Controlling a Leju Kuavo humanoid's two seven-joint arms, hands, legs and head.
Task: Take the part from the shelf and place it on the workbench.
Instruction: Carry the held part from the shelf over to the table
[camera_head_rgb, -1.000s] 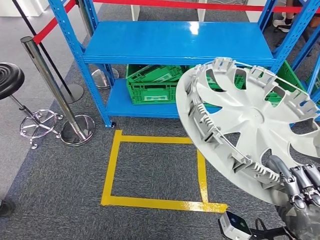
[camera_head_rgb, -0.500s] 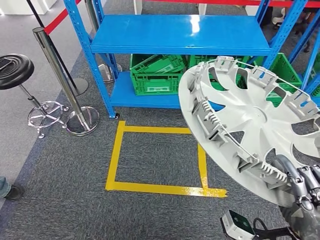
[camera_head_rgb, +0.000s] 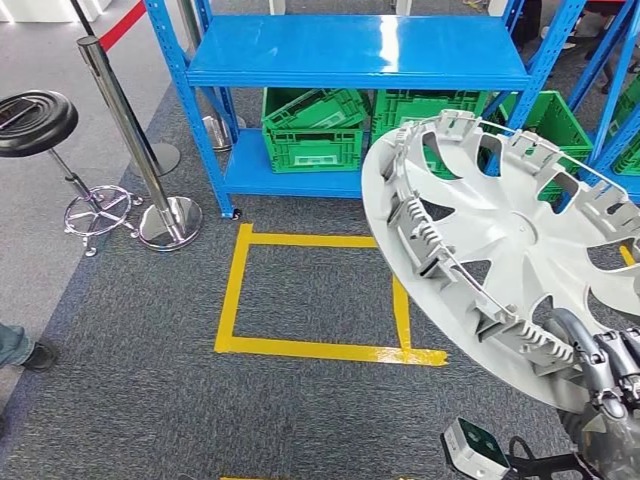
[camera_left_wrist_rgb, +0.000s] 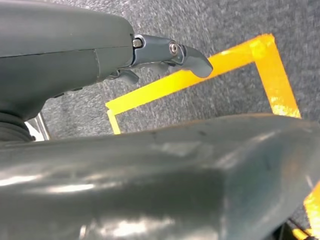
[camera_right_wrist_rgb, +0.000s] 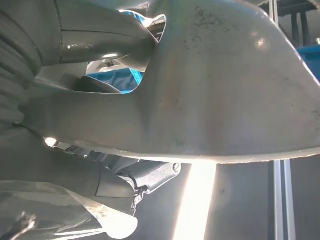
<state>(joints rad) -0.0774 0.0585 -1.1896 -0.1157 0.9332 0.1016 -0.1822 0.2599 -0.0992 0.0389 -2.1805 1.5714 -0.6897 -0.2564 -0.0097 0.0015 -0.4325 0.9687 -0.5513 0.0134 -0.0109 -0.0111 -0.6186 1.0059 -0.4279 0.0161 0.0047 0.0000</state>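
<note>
Floor: grey carpet (camera_head_rgb: 113, 330) with a yellow taped square (camera_head_rgb: 317, 350).
Part: wheel cover (camera_head_rgb: 513, 240) is gripped at its lower rim by the right robot hand (camera_head_rgb: 604, 385), kept tilted for carrying.
Shelf: blue shelf (camera_head_rgb: 355, 50) is seen beyond the robot hand.
Left robot hand (camera_left_wrist_rgb: 166, 52): empty.

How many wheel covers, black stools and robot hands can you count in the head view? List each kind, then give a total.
wheel cover: 1
black stool: 1
robot hand, gripping the cover's rim: 1
Total: 3
</note>
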